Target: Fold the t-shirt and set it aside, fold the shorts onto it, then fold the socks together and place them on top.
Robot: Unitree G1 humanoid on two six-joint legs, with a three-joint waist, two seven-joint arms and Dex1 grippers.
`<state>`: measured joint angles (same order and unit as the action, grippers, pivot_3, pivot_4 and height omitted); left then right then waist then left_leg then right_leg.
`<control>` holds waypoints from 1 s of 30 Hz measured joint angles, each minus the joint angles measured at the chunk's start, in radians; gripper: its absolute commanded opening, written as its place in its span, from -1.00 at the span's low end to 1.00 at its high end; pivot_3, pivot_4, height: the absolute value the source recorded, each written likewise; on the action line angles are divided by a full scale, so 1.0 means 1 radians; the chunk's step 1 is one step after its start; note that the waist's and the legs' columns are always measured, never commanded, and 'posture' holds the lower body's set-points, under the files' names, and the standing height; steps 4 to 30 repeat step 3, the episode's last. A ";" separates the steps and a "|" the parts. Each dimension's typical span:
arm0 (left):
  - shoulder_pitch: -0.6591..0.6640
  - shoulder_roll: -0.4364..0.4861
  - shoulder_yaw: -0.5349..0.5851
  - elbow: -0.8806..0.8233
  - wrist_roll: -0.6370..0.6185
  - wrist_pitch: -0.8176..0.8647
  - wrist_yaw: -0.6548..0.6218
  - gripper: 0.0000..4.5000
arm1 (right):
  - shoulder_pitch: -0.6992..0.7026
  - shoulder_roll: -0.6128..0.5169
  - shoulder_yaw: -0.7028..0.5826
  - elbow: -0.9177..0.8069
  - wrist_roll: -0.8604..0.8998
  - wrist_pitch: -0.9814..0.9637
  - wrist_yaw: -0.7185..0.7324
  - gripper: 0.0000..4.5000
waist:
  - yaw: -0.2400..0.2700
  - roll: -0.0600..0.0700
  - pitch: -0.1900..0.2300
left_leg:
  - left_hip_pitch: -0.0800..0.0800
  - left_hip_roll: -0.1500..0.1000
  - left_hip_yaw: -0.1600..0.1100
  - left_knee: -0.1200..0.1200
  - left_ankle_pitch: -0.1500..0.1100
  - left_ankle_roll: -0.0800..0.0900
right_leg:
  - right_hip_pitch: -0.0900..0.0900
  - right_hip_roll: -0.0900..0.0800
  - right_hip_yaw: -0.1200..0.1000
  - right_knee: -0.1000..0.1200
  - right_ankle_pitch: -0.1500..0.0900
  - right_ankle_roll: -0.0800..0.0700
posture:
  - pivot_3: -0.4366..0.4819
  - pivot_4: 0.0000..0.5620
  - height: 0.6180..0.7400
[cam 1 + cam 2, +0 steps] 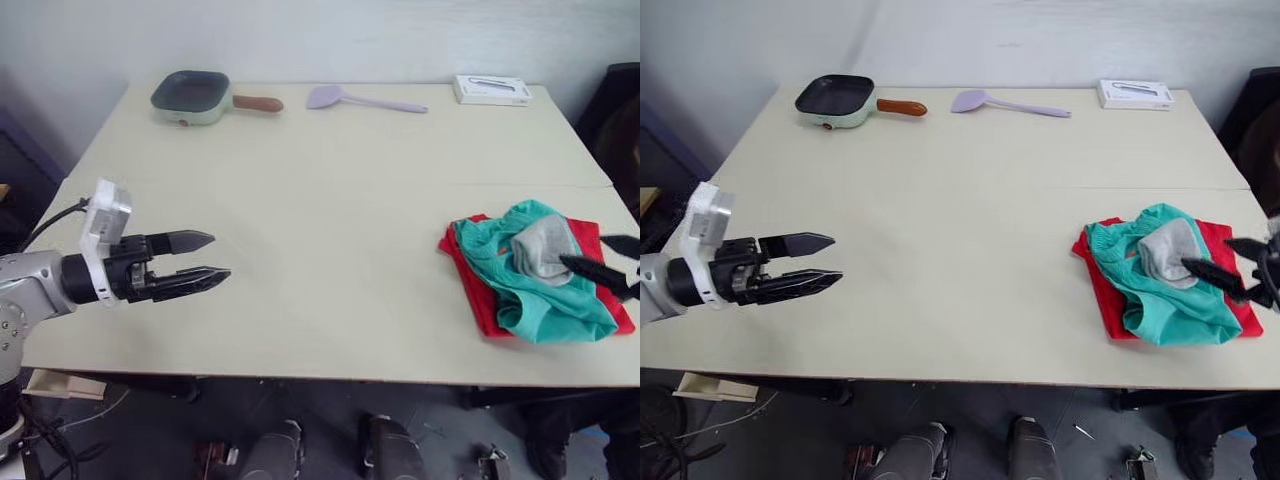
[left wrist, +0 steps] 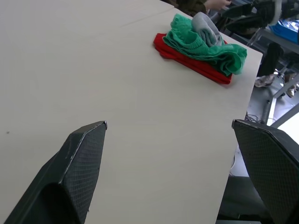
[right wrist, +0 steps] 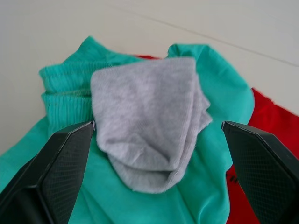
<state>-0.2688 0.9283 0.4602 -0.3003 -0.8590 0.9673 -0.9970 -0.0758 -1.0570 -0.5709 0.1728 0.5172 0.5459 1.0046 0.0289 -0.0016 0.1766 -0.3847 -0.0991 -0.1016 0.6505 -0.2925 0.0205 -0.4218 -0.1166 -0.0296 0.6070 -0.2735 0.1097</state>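
Observation:
At the table's right side lies the folded red t-shirt (image 1: 478, 292). The teal shorts (image 1: 530, 300) are bunched on top of it, and the folded grey socks (image 1: 543, 247) rest on the shorts. My right gripper (image 1: 604, 260) is open at the pile's right edge, its fingers spread to either side of the socks (image 3: 149, 119) and holding nothing. Far to the left, my left gripper (image 1: 200, 260) hovers open above bare table, well away from the pile (image 2: 201, 44).
Along the table's far edge sit a small green pan with a brown handle (image 1: 195, 96), a lilac spatula (image 1: 360, 99) and a white box (image 1: 490, 89). The tabletop (image 1: 330, 230) between the two arms is bare.

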 measured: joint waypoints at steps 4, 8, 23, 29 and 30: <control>-0.002 0.004 0.009 0.012 -0.002 -0.017 -0.002 1.00 | 0.038 0.000 -0.062 0.021 0.002 -0.024 0.047 0.98 | -0.002 0.000 0.000 | 0.000 0.001 0.002 0.000 -0.001 0.000 | 0.000 0.000 0.003 -0.001 0.001 0.001 | -0.05 -0.47 1.00; -0.002 0.004 0.009 0.012 -0.002 -0.017 -0.002 1.00 | 0.038 0.000 -0.062 0.021 0.002 -0.024 0.047 0.98 | -0.002 0.000 0.000 | 0.000 0.001 0.002 0.000 -0.001 0.000 | 0.000 0.000 0.003 -0.001 0.001 0.001 | -0.05 -0.47 1.00; -0.002 0.004 0.009 0.012 -0.002 -0.017 -0.002 1.00 | 0.038 0.000 -0.062 0.021 0.002 -0.024 0.047 0.98 | -0.002 0.000 0.000 | 0.000 0.001 0.002 0.000 -0.001 0.000 | 0.000 0.000 0.003 -0.001 0.001 0.001 | -0.05 -0.47 1.00; -0.002 0.004 0.009 0.012 -0.002 -0.017 -0.002 1.00 | 0.038 0.000 -0.062 0.021 0.002 -0.024 0.047 0.98 | -0.002 0.000 0.000 | 0.000 0.001 0.002 0.000 -0.001 0.000 | 0.000 0.000 0.003 -0.001 0.001 0.001 | -0.05 -0.47 1.00; -0.002 0.004 0.009 0.012 -0.002 -0.017 -0.002 1.00 | 0.038 0.000 -0.062 0.021 0.002 -0.024 0.047 0.98 | -0.002 0.000 0.000 | 0.000 0.001 0.002 0.000 -0.001 0.000 | 0.000 0.000 0.003 -0.001 0.001 0.001 | -0.05 -0.47 1.00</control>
